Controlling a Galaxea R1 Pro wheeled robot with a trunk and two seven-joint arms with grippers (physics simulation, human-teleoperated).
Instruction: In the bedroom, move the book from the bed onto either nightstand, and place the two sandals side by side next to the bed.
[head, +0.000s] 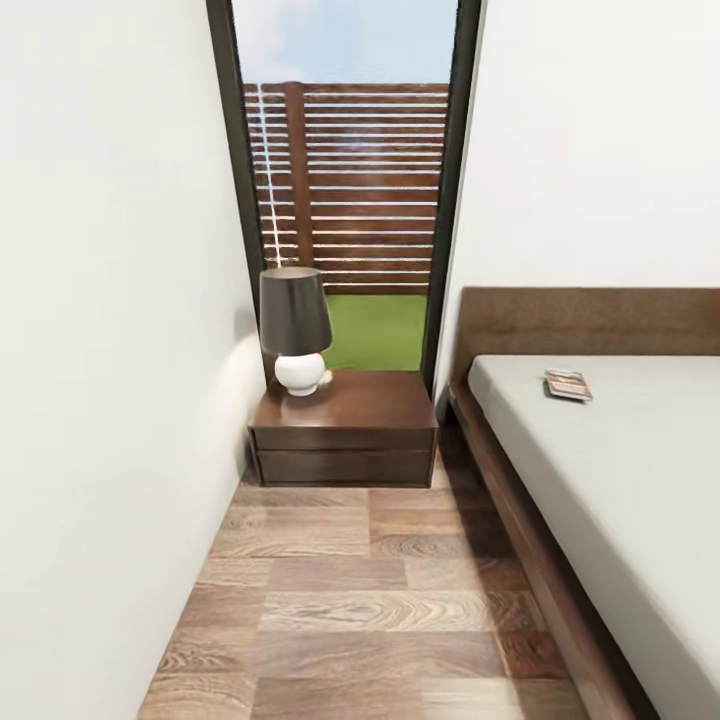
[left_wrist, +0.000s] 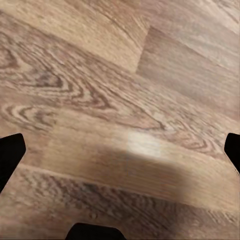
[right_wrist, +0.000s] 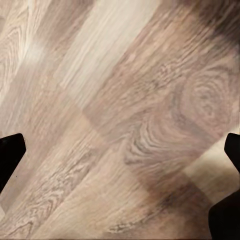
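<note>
On the bed's (head: 640, 480) smooth mattress lies a flat book (head: 568, 385).

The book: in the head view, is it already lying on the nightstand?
No, the book lies on the bed; the nightstand holds a lamp.

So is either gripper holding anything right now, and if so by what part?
Nothing is held. Both wrist views show the dark fingertips wide apart over the bare brown wood-plank floor. The small flat book lies untouched on the off-white mattress.
</note>
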